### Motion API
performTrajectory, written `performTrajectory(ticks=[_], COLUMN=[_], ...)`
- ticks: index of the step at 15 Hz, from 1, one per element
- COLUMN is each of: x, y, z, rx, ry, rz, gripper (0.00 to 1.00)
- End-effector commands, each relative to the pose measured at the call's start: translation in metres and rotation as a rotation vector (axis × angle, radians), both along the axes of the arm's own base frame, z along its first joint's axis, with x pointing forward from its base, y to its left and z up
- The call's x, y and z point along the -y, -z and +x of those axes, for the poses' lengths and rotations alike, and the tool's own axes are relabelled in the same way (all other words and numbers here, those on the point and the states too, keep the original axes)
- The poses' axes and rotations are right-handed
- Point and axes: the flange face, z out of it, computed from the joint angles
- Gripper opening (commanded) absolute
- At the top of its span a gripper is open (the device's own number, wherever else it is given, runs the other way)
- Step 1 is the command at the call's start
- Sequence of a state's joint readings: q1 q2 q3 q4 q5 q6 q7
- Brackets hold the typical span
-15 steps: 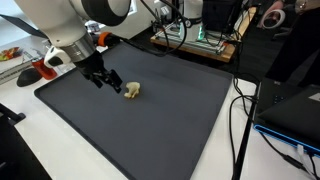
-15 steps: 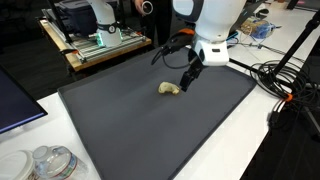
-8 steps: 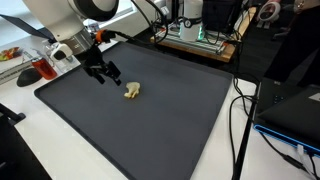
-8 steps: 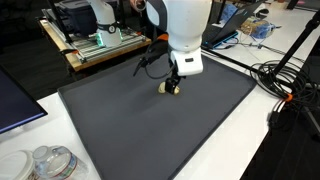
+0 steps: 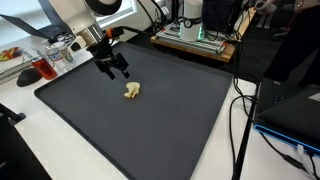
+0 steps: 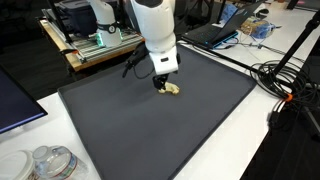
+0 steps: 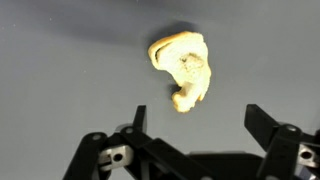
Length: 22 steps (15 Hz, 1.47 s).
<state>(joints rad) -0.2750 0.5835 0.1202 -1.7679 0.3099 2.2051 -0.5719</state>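
Hanging over the black mat [image 5: 150, 130] with my jaws spread as wide as they go, I hold nothing. My gripper [image 5: 117, 70] is empty, and my two fingers [image 7: 137, 122] stand at the bottom of the wrist view with only bare mat in the gap between them. The pale yellow lump [image 5: 132, 91] lies on the mat, free of me. In the wrist view it [image 7: 183, 68] sits ahead of my fingertips, roughly in line with the gap, and touches neither finger. It is a small, knobbly piece with a broad rounded end and a narrower end pointing back toward me; what it is made of I cannot tell. In an exterior view a strip of mat shows between my fingertips and the lump, while in an exterior view from another angle my gripper [image 6: 161, 84] appears just beside the lump [image 6: 173, 88], partly overlapping it. The lump lies well inside the mat's edges. The mat lies on a white table [image 5: 20, 140]. A red object [image 5: 33, 72] sits on that table off one corner of the mat, clear plastic tubs [image 6: 48, 162] stand beside it, and cables [image 6: 285, 85] trail along one side.
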Motion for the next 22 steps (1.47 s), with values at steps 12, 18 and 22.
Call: performTrajectory(ticks=[12, 18, 22], x=[0.023, -0.007, -0.041], y=[0.01, -0.017, -0.033], z=[-0.131, -0.17, -0.186], rx=[0.269, 0.344, 0.317], ry=[0.211, 0.295, 0.351], rz=[0.179, 0.132, 0.028], gripper=[1.0, 1.0, 1.0])
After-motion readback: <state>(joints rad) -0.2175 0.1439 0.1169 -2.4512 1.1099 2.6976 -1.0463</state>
